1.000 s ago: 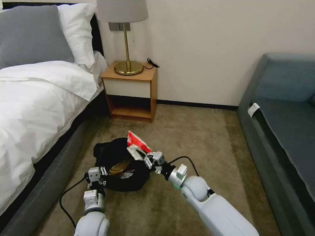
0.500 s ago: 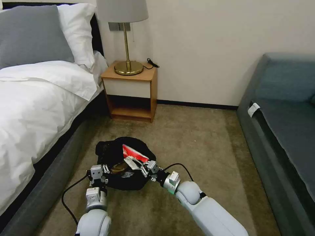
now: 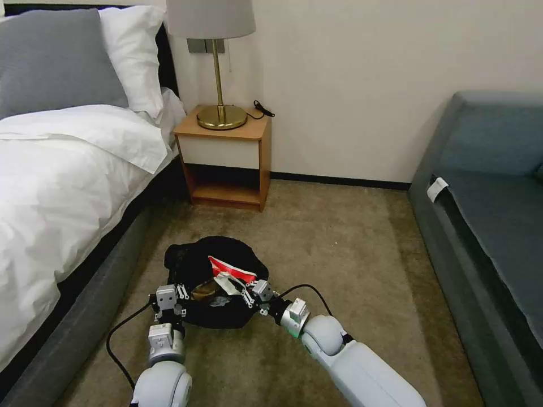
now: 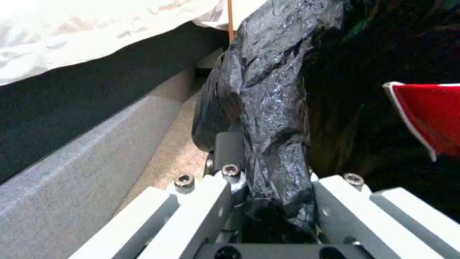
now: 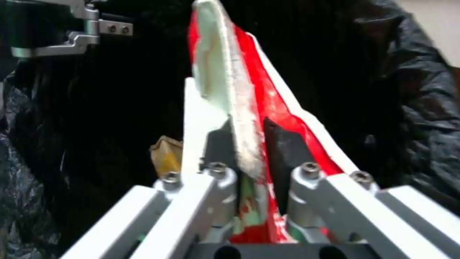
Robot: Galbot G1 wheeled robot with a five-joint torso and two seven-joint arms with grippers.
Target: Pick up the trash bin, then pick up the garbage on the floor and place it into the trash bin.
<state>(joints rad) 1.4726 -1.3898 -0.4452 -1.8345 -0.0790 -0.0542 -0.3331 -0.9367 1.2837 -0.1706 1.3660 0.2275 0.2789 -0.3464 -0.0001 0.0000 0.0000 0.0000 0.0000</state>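
Right gripper (image 3: pixel 240 285), low in the centre of the head view, is pinching the crumpled red-and-white packet (image 3: pixel 232 270) between nearly closed pads and holding it over the mouth of the small round bin lined with crinkled black plastic (image 3: pixel 212 282), presumably so it drops inside when let go. Left gripper (image 3: pixel 180 294), at the bin's lower-left edge, is clamping a fold of the liner (image 4: pixel 268 108), seemingly steadying the opening. A yellowish wrapper (image 5: pixel 165 158) is lying inside. Beige carpet (image 3: pixel 350 249) is surrounding them.
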